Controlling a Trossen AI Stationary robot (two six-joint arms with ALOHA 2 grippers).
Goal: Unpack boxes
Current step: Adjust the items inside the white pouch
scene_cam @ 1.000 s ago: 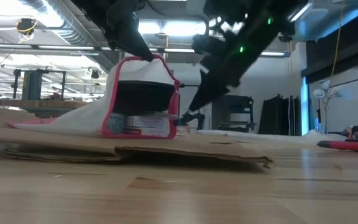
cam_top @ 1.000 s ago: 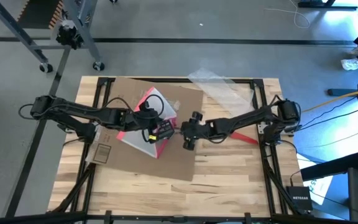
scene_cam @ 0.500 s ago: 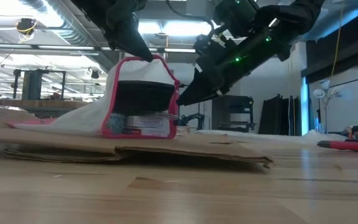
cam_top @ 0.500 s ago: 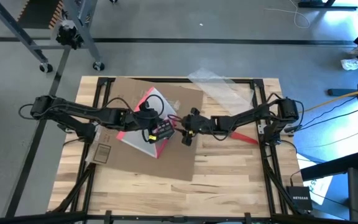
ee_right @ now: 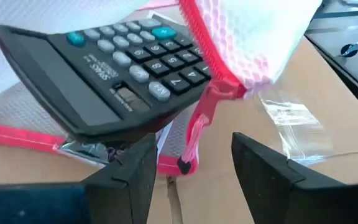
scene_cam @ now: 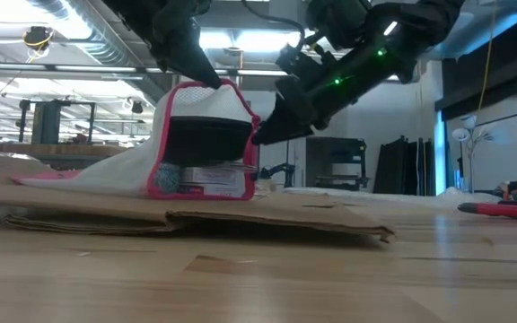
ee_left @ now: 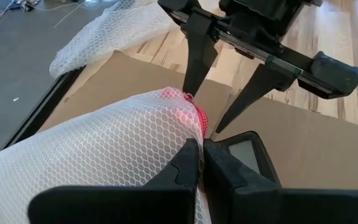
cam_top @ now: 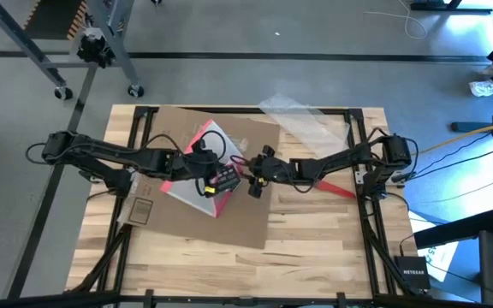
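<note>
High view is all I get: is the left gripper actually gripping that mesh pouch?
Observer: Yes. The left gripper is shut on the mesh pouch, pinching its top edge.
Operator: And the right gripper?
Observer: The right gripper is open. The pink zip pull hangs between its fingers, not pinched.
Operator: What is in the pouch?
Observer: A black calculator, lying tilted and showing at the pouch's open end.
</note>
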